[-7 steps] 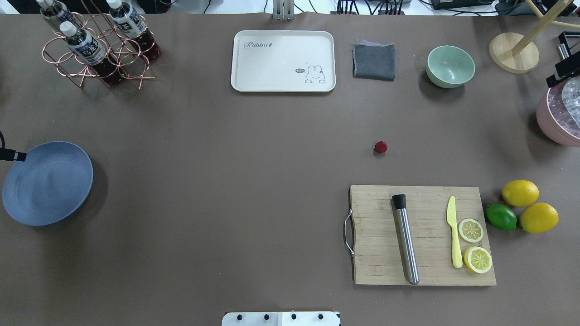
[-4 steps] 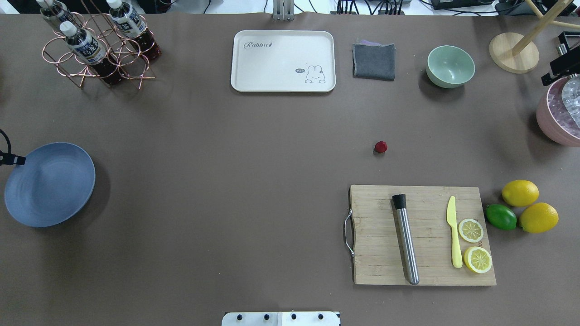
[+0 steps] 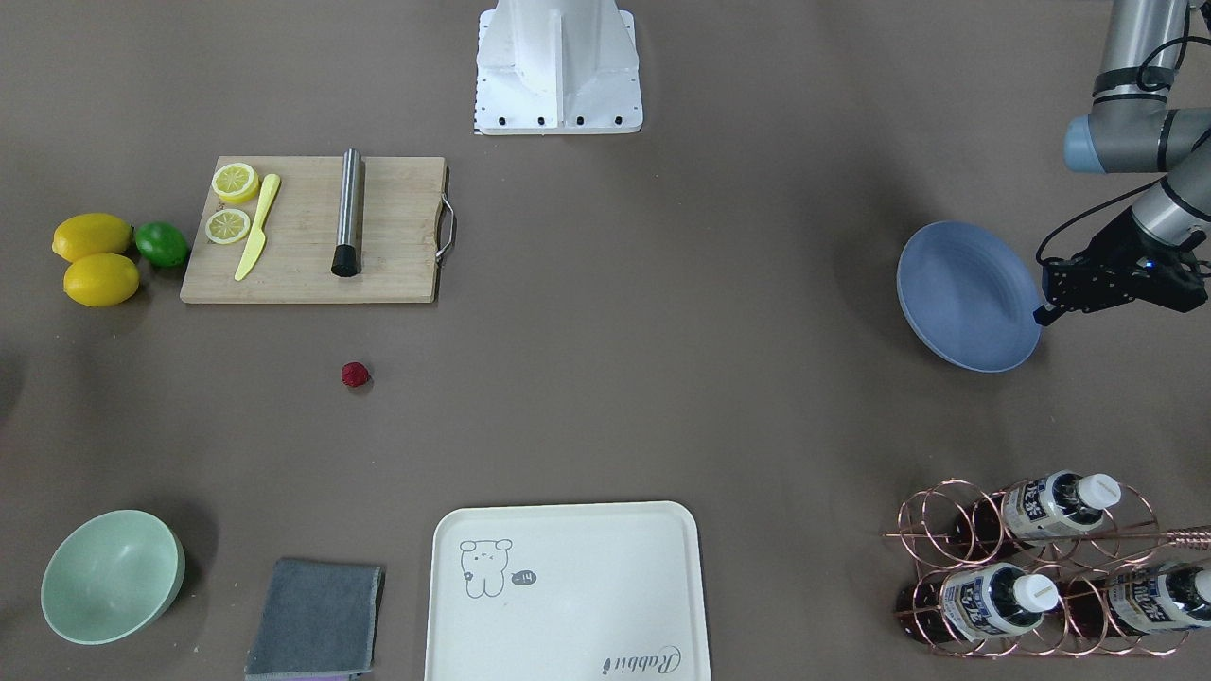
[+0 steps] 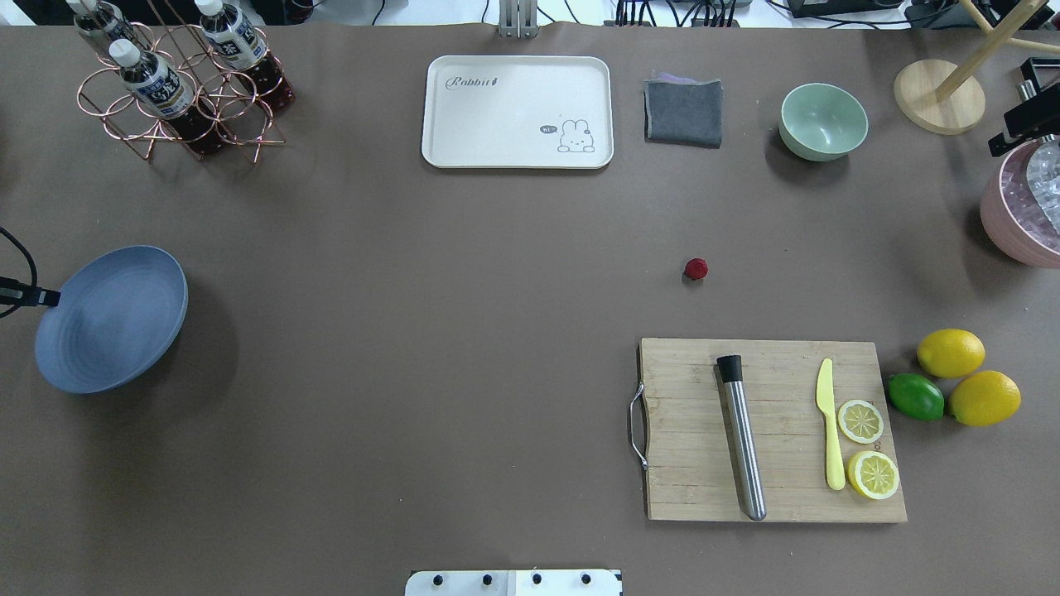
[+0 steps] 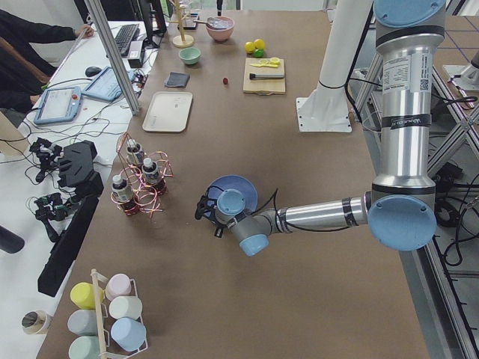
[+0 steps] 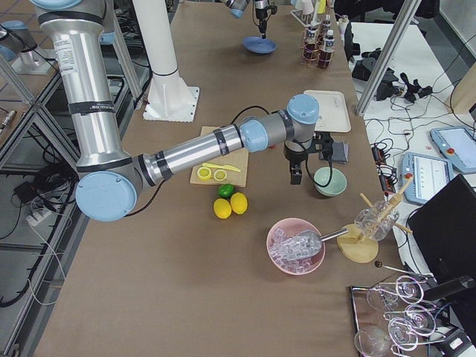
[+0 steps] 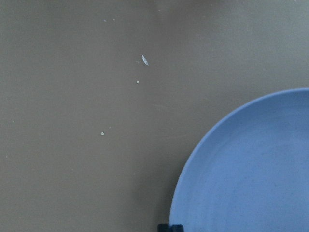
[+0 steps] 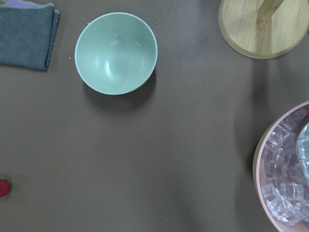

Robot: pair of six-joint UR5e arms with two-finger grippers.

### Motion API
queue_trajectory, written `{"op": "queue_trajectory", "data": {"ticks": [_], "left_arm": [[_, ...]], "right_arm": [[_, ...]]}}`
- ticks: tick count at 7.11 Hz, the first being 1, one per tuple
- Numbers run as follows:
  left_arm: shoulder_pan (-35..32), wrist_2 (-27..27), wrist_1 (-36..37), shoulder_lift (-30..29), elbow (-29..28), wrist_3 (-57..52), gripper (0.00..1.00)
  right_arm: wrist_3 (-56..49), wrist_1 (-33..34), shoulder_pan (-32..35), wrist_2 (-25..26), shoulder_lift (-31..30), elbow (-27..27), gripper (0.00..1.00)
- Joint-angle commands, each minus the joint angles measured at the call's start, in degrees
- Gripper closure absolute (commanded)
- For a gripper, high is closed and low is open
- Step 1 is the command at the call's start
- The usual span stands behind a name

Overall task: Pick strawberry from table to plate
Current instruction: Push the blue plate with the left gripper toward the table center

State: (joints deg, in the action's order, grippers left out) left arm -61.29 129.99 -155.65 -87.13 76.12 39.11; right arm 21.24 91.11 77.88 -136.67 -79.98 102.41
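Left gripper (image 3: 1044, 313) pinches the round matte-blue plate (image 3: 957, 288) by its rim, likely to reposition it.
Tiny dark-red strawberry (image 4: 696, 268) lies untouched; right gripper (image 6: 295, 177) is wide open.

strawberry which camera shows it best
Overhead exterior: the strawberry sits whole and unblocked on the table. Front-facing shows it about as well. Exterior left gives a tiny red dot, the right wrist clips it at the edge; the others miss it.

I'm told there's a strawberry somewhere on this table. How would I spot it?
Find the wooden cutting board with the lemon slices. On the bare table between that board and the grey cloth lies the strawberry: tiny, dark red, alone, far smaller than the lemons.
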Motion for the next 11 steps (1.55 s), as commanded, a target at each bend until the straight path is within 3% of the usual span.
{"op": "queue_trajectory", "data": {"ticks": [1, 2, 4, 6, 8, 9, 11], "left_arm": [[0.03, 2.37, 0.35, -0.24, -0.01, 0.09, 0.55], [-0.05, 2.38, 0.35, -0.23, 0.08, 0.17, 0.31], [-0.05, 2.20, 0.44, -0.58, 0.17, 0.44, 0.24], [0.03, 1.94, 0.44, -1.02, -0.18, 0.61, 0.25], [0.03, 1.85, 0.35, -1.20, -0.44, 0.44, 0.47], [0.12, 1.68, 0.18, -1.20, -0.45, 0.44, 0.54], [0.82, 1.67, 0.00, -1.03, -0.45, 0.44, 0.54]], "right_arm": [[0.64, 0.03, 0.00, 0.00, 0.35, 0.06, 0.00], [1.43, -0.06, 0.00, 0.00, 0.44, 0.41, 0.00], [1.53, -0.06, 0.00, 0.00, 0.44, 0.51, 0.00], [1.53, -0.06, 0.00, 0.00, 0.44, 0.16, 0.00], [1.53, 0.03, -0.01, 0.00, 0.44, 0.24, 0.00], [1.53, -0.06, 0.00, 0.00, 0.35, 0.33, 0.00], [1.53, 0.03, 0.00, 0.09, 0.35, 0.24, 0.00]]}}
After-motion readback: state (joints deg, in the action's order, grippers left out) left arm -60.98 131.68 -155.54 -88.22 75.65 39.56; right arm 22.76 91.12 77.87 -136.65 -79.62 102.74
